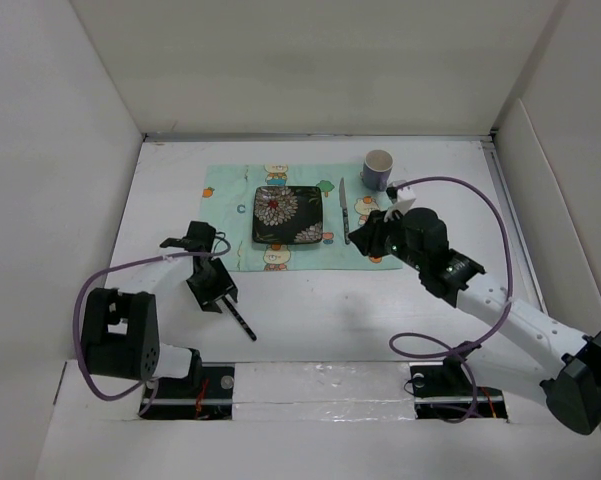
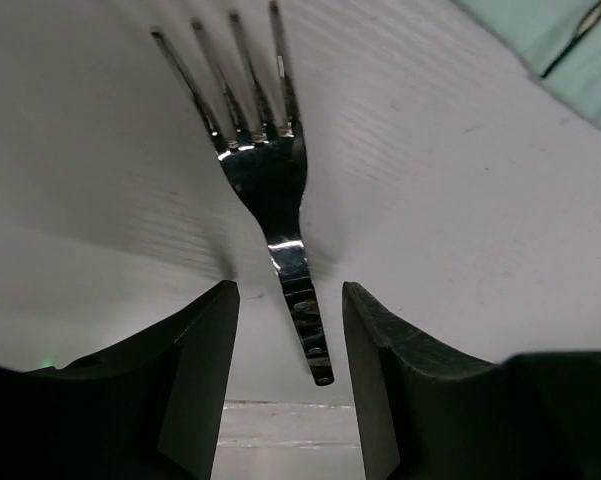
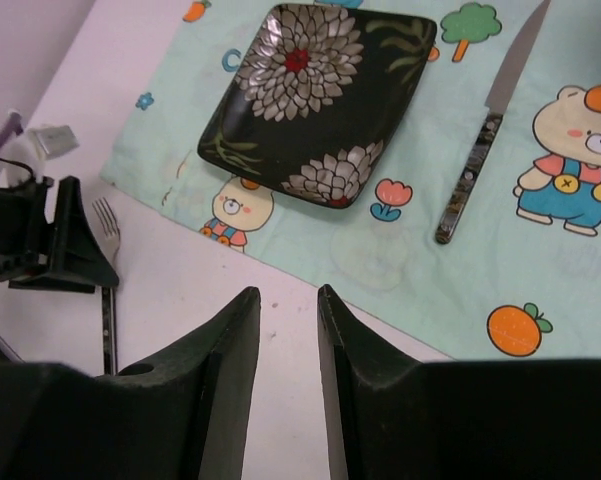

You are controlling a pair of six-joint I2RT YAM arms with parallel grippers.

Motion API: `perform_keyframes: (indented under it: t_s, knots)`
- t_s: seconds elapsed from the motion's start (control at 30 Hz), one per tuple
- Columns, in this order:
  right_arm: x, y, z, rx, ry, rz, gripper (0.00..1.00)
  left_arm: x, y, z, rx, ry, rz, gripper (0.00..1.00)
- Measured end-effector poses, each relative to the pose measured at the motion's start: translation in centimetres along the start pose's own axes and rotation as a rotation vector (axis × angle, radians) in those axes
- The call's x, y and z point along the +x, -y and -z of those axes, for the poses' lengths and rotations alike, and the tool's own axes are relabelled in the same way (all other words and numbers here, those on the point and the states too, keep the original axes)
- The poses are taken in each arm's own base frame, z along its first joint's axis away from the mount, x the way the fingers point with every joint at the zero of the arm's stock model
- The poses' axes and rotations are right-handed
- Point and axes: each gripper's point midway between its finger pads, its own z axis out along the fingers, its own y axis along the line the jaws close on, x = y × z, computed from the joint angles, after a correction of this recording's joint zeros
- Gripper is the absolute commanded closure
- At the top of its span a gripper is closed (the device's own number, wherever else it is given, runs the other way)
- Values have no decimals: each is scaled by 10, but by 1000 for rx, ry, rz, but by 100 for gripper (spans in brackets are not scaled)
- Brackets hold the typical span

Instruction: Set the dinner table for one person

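A silver fork (image 2: 265, 170) lies flat on the white dinner table (image 1: 320, 310), tines toward the placemat; it also shows in the top view (image 1: 242, 322) and the right wrist view (image 3: 106, 225). My left gripper (image 2: 290, 330) is open and straddles the fork's handle end without touching it; it also shows in the top view (image 1: 212, 292). My right gripper (image 3: 288, 295) is open with a narrow gap and empty, over bare table just off the placemat's near edge; in the top view (image 1: 365, 240) it sits near the knife's handle.
A mint-green cartoon placemat (image 1: 235, 205) carries a black floral square plate (image 1: 288, 214) and a knife (image 1: 344, 210) right of it. A purple cup (image 1: 378, 170) stands at the mat's far right corner. White walls enclose the table on three sides.
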Motion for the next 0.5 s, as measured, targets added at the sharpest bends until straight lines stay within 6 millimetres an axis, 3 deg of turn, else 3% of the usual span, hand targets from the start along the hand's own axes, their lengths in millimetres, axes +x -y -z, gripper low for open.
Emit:
perform_keyframes:
  t_s: [0.2,0.37,0.43,0.47,0.5]
  knots:
    - [-4,-5,2,-29,16,0,64,-3,-7,-3,-84,7,8,55]
    - [-4,-5,2,-34,15,-1,64,16,13,-10,-112,8,-91,57]
    - [-5,-4,3,-33,19,-2,64,19,16,-11,-110,12,-96,67]
    - [-6,-4,3,-33,21,-2,64,19,16,-11,-115,16,-86,67]
    - [-6,-4,4,-33,22,-2,64,18,16,-11,-119,21,-76,82]
